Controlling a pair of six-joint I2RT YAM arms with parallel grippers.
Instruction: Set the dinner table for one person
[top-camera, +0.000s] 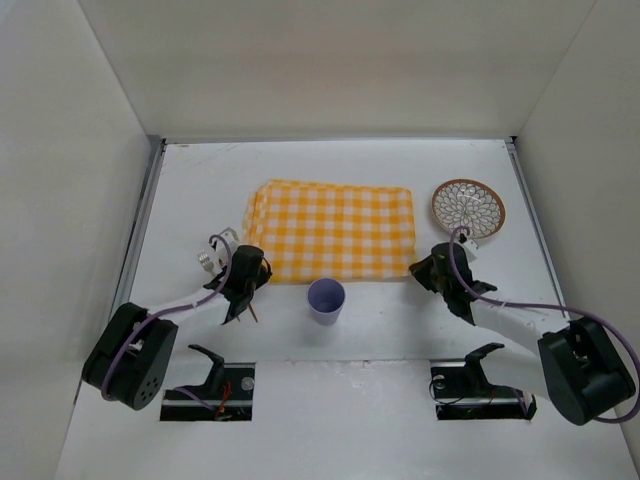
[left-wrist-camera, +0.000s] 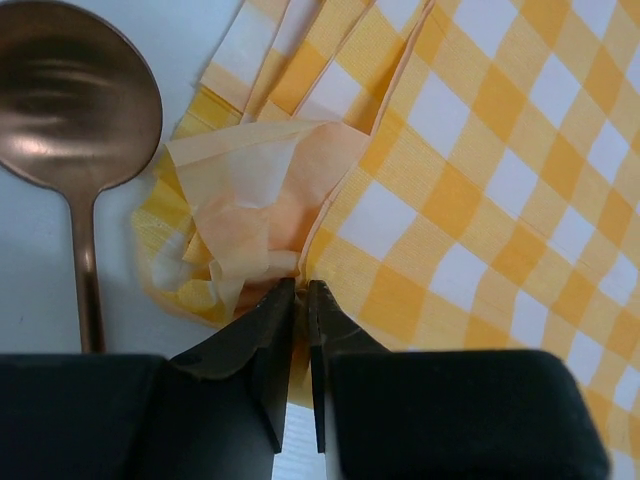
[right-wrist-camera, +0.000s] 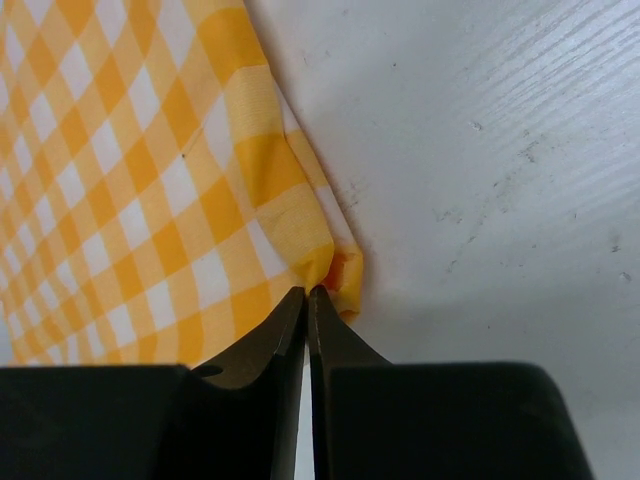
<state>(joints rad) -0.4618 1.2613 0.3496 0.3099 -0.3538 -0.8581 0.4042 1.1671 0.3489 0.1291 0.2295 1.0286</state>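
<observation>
A folded yellow-and-white checked cloth lies in the middle of the white dinner table. My left gripper is shut on the cloth's near left corner, which is bunched and lifted. My right gripper is shut and empty at the cloth's near right corner. A copper spoon lies left of the cloth, next to my left gripper. A lilac cup stands upright just in front of the cloth. A patterned plate sits to the right of the cloth.
Metal rails run along the table's left side and right side. White walls close in the back and sides. Two black mounts sit at the near edge.
</observation>
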